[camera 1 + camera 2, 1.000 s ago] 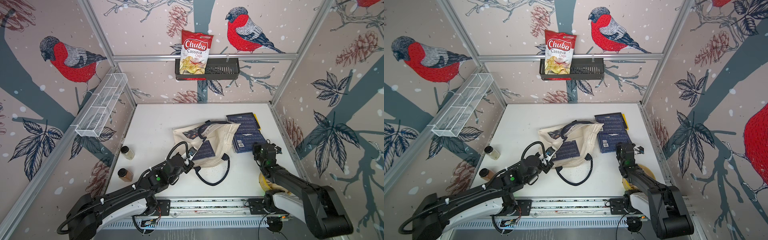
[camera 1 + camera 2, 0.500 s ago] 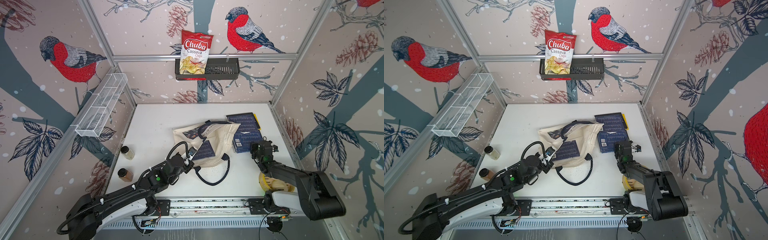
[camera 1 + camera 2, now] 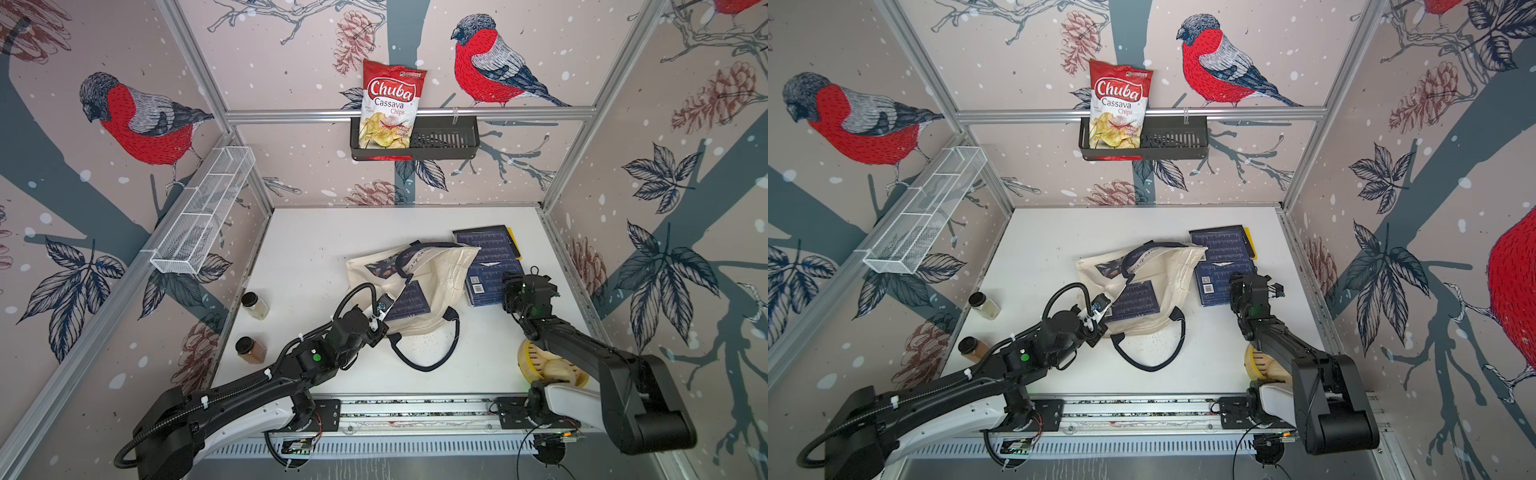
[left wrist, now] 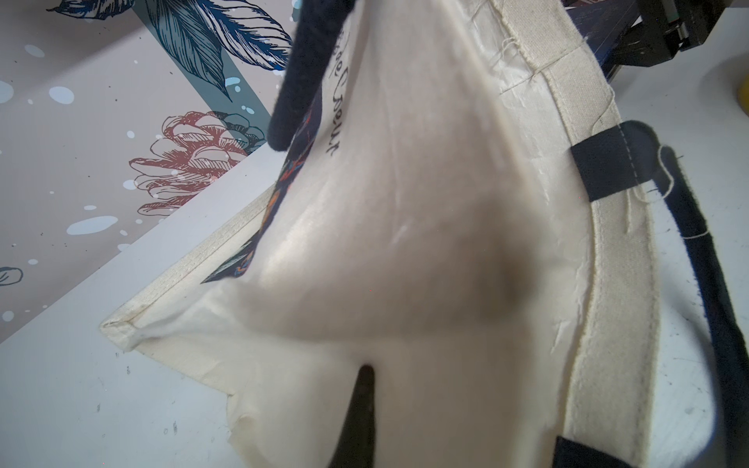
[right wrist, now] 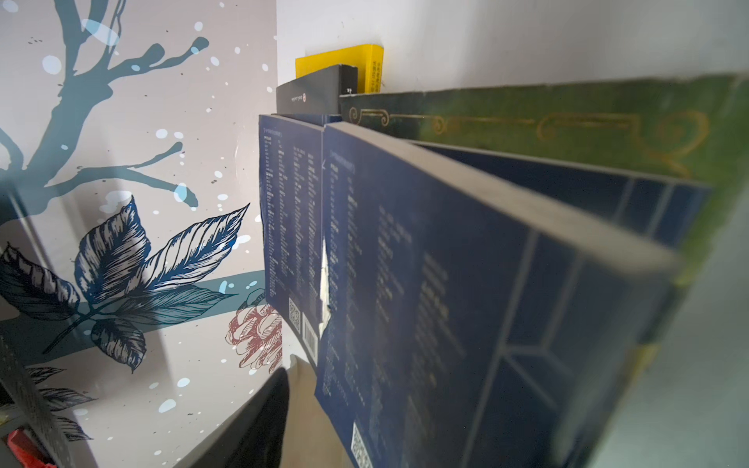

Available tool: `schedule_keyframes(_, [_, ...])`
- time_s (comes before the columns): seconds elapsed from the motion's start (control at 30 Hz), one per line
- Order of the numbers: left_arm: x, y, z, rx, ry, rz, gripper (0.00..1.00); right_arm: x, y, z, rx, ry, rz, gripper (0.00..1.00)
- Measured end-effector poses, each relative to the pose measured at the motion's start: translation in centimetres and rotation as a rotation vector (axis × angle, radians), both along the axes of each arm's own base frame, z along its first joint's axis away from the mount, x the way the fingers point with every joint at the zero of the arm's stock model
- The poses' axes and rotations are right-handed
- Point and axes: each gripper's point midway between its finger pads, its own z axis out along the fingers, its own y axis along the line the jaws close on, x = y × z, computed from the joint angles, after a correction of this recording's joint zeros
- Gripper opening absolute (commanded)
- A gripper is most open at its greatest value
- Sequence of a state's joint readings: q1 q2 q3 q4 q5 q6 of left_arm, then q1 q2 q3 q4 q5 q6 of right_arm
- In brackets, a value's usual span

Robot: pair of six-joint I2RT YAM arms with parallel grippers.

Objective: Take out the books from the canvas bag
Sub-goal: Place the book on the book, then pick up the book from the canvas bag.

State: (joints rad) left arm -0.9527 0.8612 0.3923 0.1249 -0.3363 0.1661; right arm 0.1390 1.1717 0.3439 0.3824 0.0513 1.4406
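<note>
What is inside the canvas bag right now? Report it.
One navy book lies in the open mouth of the canvas bag, whose rim the left hand pinches. Deeper inside, cloth covers everything, so any further books cannot be seen.

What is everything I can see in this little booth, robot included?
canvas bag: one, cream with navy handles, lying mid-table
book in bag: one, navy, showing in the bag's mouth
books outside: at least five, navy, black, yellow, greenish, piled right beside the bag
spice jars: two, one pale, one brown, table's left edge
chips bag: one, red and white, in the basket
basket: one, black, back wall
wire shelf: one, white, left wall
round object: one, yellow, under the right arm; unclear what
table: one, white
left claw: one, black, shut on the bag's edge
right claw: one, black, open at the pile's near edge
</note>
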Motion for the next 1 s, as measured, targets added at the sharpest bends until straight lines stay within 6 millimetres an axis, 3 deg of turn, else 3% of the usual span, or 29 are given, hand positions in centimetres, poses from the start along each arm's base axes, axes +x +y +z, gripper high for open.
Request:
schedule_keyframes(0.23, [0.0,-0.1,-0.1,0.007,-0.002,-0.007,0.00,-1.8,-0.6,1.1,-0.030,0.019,-0.011,0.85])
schedule_keyframes(0.43, [-0.3,-0.2,0.1,0.012,-0.008,-0.029,0.00,-3.0,-1.2,1.3,-0.067,0.041,-0.015,0.88])
schedule_keyframes(0.6, [-0.7,-0.4,0.2,0.025,-0.030,-0.070,0.00,-3.3,-0.9,4.0,-0.120,-0.003,0.023,0.88])
schedule_keyframes(0.7, [-0.8,-0.4,0.1,0.039,-0.040,-0.085,0.00,-3.4,1.8,8.2,-0.145,-0.107,0.117,0.88])
schedule_keyframes(0.8, [-1.0,-0.6,-0.1,0.048,-0.038,-0.106,0.00,-4.7,6.6,12.2,-0.163,-0.234,0.257,0.89])
schedule_keyframes(0.9, [-1.1,-0.6,-0.2,0.052,-0.036,-0.108,0.00,-6.6,11.2,14.0,-0.161,-0.288,0.389,0.89])
schedule_keyframes(1.0, [-1.1,-0.6,-0.3,0.054,-0.033,-0.108,0.00,-8.1,14.5,13.6,-0.160,-0.289,0.476,0.89])
